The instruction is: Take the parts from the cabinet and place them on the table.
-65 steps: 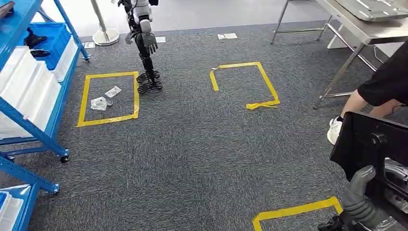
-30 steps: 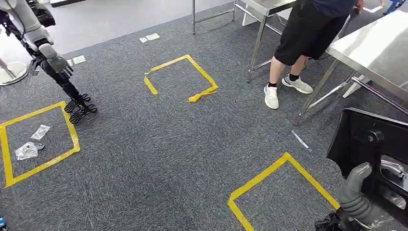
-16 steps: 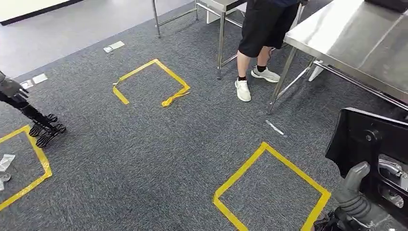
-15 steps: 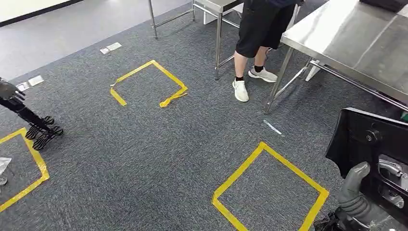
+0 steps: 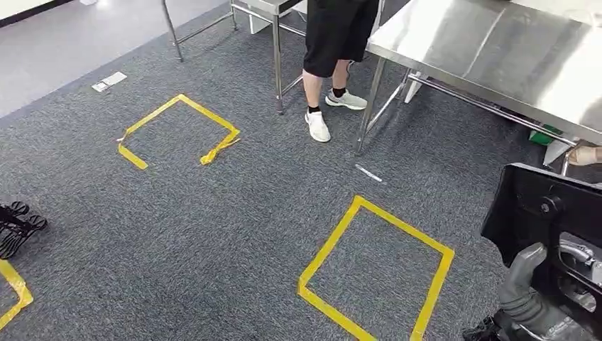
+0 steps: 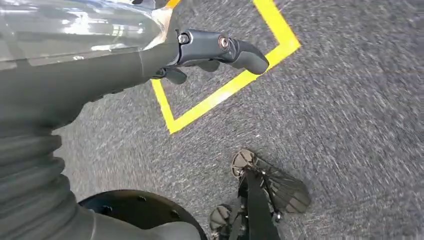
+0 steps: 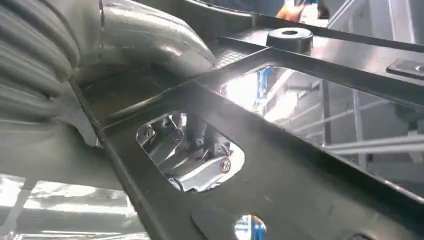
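In the head view, the right hand (image 5: pixel 529 302) is at the lower right corner and it holds a black part (image 5: pixel 550 213), a flat panel with metal fittings. The thick grey thumb lies against the front of the panel. The steel table (image 5: pixel 497 53) stands ahead on the right, well apart from the part. A person (image 5: pixel 332 42) in black shorts and white shoes stands between the table legs. On the grey carpet (image 5: pixel 213 234) there is a yellow tape square (image 5: pixel 323 256) near the robot and another tape square (image 5: pixel 138 128), incomplete, farther away. At the left edge I see dark feet of another robot (image 5: pixel 18 226).

In the left wrist view, the left hand (image 6: pixel 215 47) hangs above the carpet, near a yellow tape corner (image 6: pixel 172 122). Its dark fingers (image 6: pixel 245 52) reach forward and curl slightly, and nothing is between them. The picture is blurred, so I cannot tell more exactly how they lie.

In the right wrist view, the black part (image 7: pixel 280 165) is very close to the camera, with an opening where silver screws show. The grey thumb (image 7: pixel 145 37) presses on it, so the grip looks firm.

My judgement: the part is already out of the cabinet and is in the hand. Left to do is to approach the table, put the part on its top and let go.
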